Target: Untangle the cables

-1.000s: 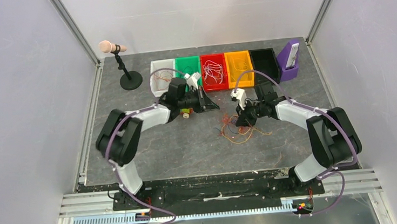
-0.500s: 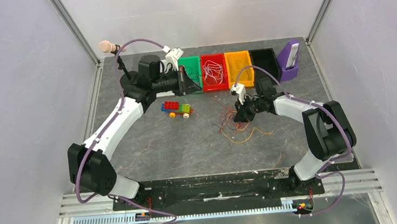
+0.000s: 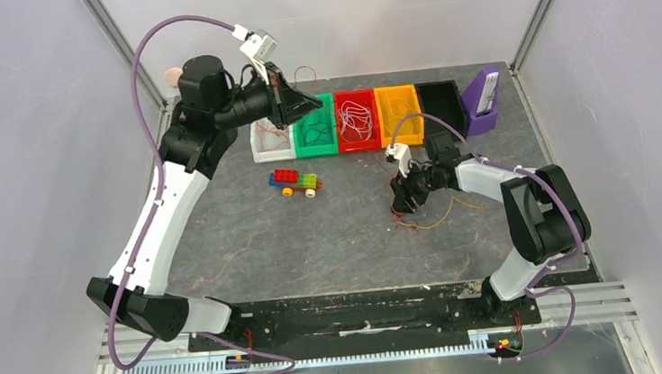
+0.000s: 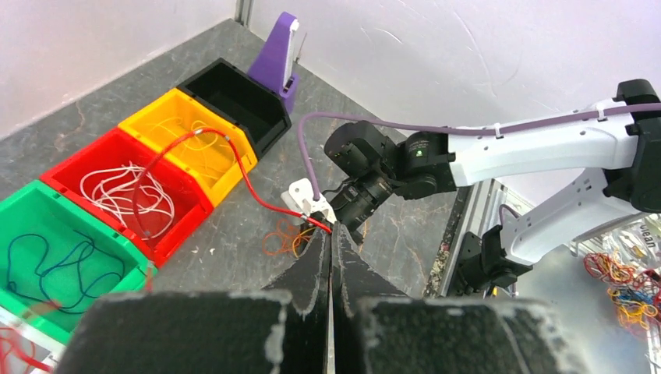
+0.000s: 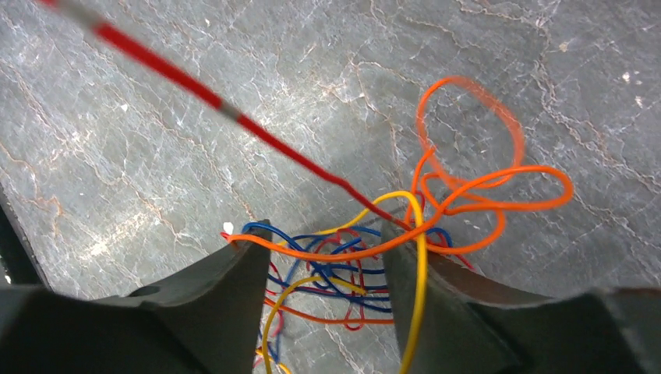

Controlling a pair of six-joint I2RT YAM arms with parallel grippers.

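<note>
Here, cables [image 3: 410, 220] on dark veined tabletop [image 3: 251, 239], pale walls [image 3: 28, 177] around.

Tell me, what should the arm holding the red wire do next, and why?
Probably keep lifting the left gripper to pull its cable free of the tangle. Its jaws are shut on a red cable held up high, and it still seems to run into the tangle.

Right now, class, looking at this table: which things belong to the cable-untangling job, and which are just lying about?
Part of the job:
- cable tangle, between the open fingers of the right claw
- red cable, pinched in the left claw
- coloured bins, some holding loose cables

Just lying about:
- toy brick car
- purple stand
</note>
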